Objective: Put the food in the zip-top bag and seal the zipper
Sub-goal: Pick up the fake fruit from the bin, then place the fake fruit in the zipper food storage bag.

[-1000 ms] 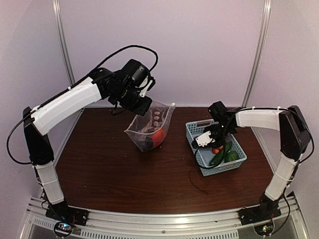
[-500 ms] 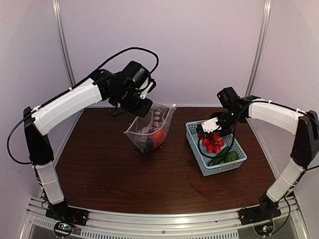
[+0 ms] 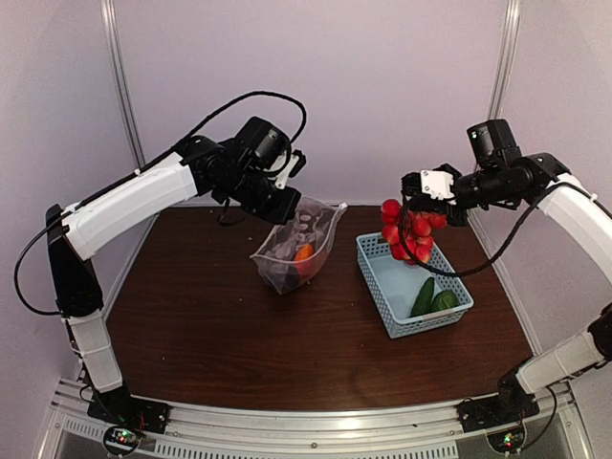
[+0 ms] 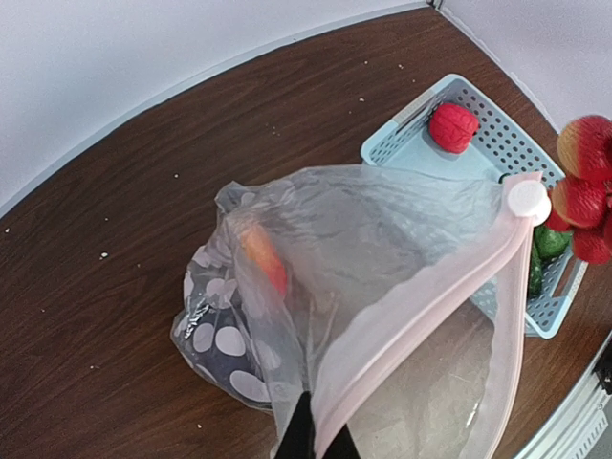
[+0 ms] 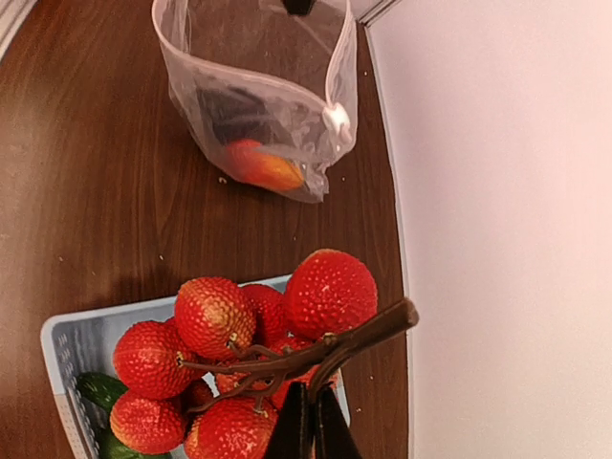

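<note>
- Hanging above the basket's [image 3: 394,285] far end, the red bunch [image 3: 406,231] is pinched by its brown stem in the right gripper [image 5: 308,426].
- The left gripper [image 4: 308,442] pinches the zip-top bag's [image 3: 298,251] rim, mouth gaping; table [image 3: 339,301] lies between bag and basket.

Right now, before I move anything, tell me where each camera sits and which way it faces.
Top external: fixed high behind the arm bases, facing down over the table; both arms show, left gripper pinching the zip-top bag, right gripper holding the red fruit cluster.
Left wrist: above the bag, looking down into it; dark left fingers at bottom.
Right wrist: behind the cluster, looking down toward the bag; right fingers clamp the stem.
Shared: all three show bag, cluster, blue basket.
</note>
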Available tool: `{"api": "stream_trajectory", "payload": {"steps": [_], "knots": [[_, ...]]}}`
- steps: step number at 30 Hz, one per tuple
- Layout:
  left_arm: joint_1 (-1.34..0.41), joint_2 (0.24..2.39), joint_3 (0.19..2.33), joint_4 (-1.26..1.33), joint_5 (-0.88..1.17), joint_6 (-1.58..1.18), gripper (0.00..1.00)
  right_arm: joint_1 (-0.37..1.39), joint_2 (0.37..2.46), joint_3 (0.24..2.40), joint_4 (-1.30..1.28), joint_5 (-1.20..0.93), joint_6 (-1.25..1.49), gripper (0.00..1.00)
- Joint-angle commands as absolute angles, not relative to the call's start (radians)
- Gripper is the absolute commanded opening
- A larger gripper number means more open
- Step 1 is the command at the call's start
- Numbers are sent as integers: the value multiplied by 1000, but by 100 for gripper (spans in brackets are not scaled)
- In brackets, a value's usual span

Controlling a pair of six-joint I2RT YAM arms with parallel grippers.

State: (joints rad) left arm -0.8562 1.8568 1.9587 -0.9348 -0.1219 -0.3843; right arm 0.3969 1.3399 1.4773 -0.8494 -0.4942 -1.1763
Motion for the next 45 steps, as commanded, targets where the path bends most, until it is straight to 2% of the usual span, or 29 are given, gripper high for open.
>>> {"api": "stream_trajectory", "payload": {"steps": [1, 6, 13, 26, 31, 38, 45], "knots": [[-847, 1832, 1945, -837, -50, -438, 0, 391, 1304, 1566, -951, -736, -1016, 0], [-847, 1839, 1950, -794, -10, -473, 0, 391, 1287, 1670, -941, -940, -822, 0], [-848, 1862, 1951, -735, 85, -524, 0, 404, 1308, 1682, -643, -1133, -478, 0], [-848, 1860, 1940, -669, 174, -581, 0, 522, 1398, 1609, -210, -1159, -163, 0], [-848, 1846, 1939, -663, 185, -584, 0, 543, 1429, 1497, 87, -1194, 36, 0], [-848, 1811, 1904, -629, 234, -595, 0, 543, 1459, 1378, 224, -1167, 49, 0], [-847, 1764, 1865, -612, 195, -603, 0, 530, 1463, 1333, 113, -1137, -62, 0]]}}
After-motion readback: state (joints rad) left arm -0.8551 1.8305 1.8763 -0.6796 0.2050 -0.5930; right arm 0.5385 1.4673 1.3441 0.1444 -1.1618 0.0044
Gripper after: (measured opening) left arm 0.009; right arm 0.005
